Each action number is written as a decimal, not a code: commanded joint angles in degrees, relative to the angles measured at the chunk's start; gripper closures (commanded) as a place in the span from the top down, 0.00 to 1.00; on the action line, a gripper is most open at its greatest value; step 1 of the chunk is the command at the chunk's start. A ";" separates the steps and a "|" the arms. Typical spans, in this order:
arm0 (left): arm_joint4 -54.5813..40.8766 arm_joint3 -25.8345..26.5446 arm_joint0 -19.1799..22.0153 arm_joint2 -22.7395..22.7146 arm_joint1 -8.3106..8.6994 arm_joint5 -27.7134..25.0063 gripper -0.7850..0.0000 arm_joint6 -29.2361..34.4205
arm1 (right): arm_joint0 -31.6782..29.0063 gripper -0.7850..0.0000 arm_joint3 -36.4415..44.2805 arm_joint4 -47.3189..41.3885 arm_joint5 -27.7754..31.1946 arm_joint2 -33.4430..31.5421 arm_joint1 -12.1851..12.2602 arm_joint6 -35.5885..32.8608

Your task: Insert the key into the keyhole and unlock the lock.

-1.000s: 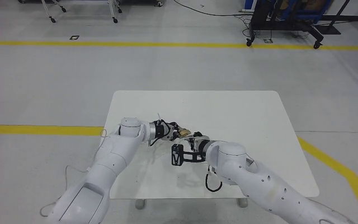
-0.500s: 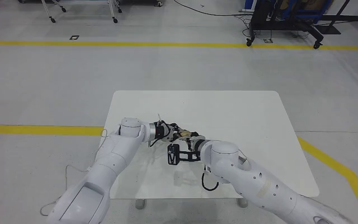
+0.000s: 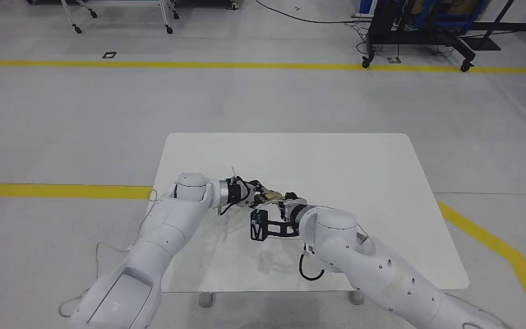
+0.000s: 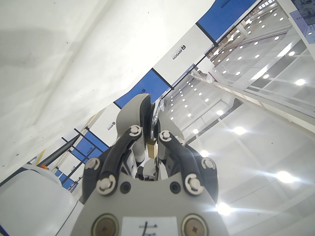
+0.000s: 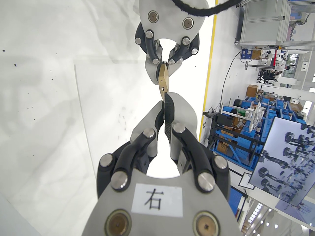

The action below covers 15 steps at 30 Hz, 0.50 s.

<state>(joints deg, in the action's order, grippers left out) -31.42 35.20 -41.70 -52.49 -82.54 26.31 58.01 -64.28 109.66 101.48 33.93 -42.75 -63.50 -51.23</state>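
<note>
Shifted slightly rightward since the preceding frame: right gripper (image 5: 165,104), fingers pressed together, tips at the keyhole end of the brass lock (image 5: 163,81). Lock pinched in left gripper (image 5: 163,72) above the white table (image 3: 353,164). Single-character white label (image 5: 156,199) on wrist plate.

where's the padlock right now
In the right wrist view the padlock is held in the left gripper, above the table, its keyhole end facing the right gripper.

A factory hall: yellow floor lines (image 3: 246,64), racks of blue bins (image 5: 242,124).
</note>
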 commanded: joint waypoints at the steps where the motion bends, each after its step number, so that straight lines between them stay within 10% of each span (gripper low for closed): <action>1: -0.05 -0.02 -0.02 -0.03 0.00 -0.12 0.00 -0.04 | 0.20 0.00 -0.45 0.00 0.08 0.09 -0.20 -0.13; 15: 0.54 0.18 -0.07 0.23 0.02 -0.55 0.00 0.24 | 2.03 0.00 -3.10 -0.62 0.47 1.22 -1.93 -0.60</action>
<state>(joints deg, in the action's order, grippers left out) -30.89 35.38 -41.77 -52.26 -82.52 25.80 58.26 -62.37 106.68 100.85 34.39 -41.62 -65.32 -51.72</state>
